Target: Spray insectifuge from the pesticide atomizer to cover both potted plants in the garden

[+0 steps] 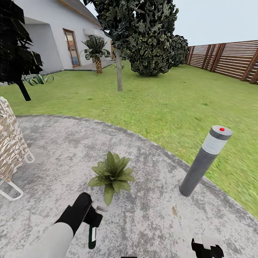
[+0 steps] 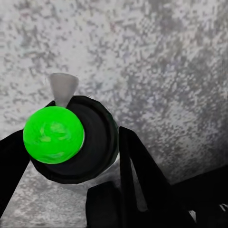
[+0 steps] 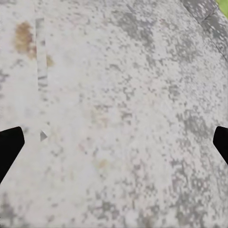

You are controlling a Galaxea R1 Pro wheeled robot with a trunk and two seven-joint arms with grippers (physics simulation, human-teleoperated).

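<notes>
My left gripper (image 1: 93,219) is shut on the pesticide atomizer (image 1: 92,234), a slim dark-green bottle with a white label that hangs below the fingers over the grey paving. Its black spray head points toward a potted plant (image 1: 113,175), a low green rosette just ahead of it. In the left wrist view the atomizer (image 2: 90,140) appears as a black round body with a bright green cap between the dark fingers (image 2: 137,175), a grey cone at its front. My right gripper (image 1: 206,249) hangs open low over bare paving (image 3: 114,95). The second potted plant is out of view.
A grey bollard lamp (image 1: 204,161) with a red dot stands right of the plant at the paving's edge. A woven chair (image 1: 10,150) sits at the left. Lawn (image 1: 161,100), a tree trunk (image 1: 119,71), a palm (image 1: 96,50), the house and a slat fence (image 1: 229,59) lie beyond.
</notes>
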